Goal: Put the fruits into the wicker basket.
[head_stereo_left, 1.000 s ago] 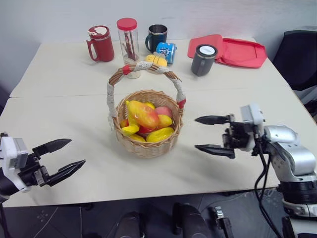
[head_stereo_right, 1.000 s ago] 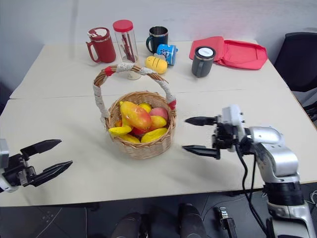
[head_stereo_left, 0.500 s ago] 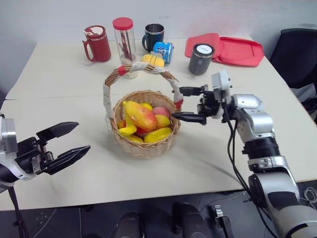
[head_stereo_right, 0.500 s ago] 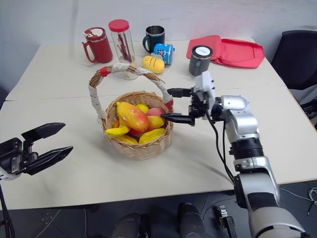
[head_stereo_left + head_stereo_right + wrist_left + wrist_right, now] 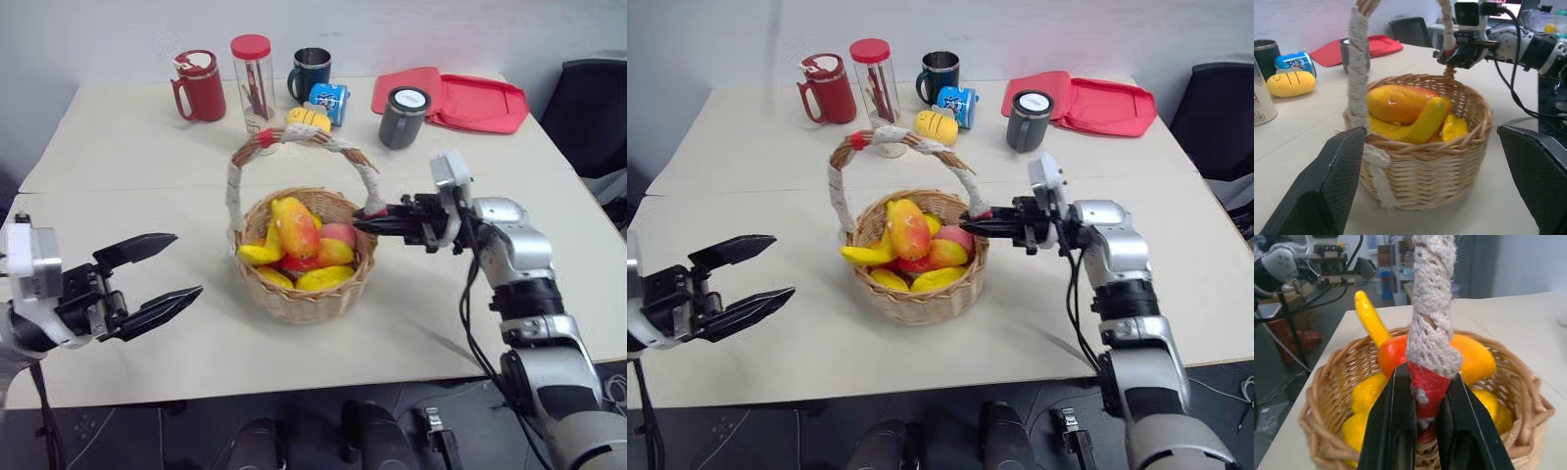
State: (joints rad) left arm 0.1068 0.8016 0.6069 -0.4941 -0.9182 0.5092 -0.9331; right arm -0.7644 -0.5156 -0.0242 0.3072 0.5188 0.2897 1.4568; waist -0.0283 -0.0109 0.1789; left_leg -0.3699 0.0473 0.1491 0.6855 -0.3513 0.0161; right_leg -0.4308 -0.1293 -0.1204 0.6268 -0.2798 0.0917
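At table centre, the basket [image 5: 309, 264] holds the fruits [image 5: 297, 245]. The right gripper [image 5: 364, 221], at the basket's 3 o'clock, is clamped on the handle's [image 5: 1431, 333] red-banded base. The left gripper [image 5: 167, 266], at 8 o'clock, stands apart, well clear.

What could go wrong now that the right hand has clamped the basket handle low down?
The right hand pinches the wicker basket only at the handle's red base, so a lift could tilt it and roll out the heaped fruits. The grip is off to one side, so the cord might slip. The open left hand gives no support.
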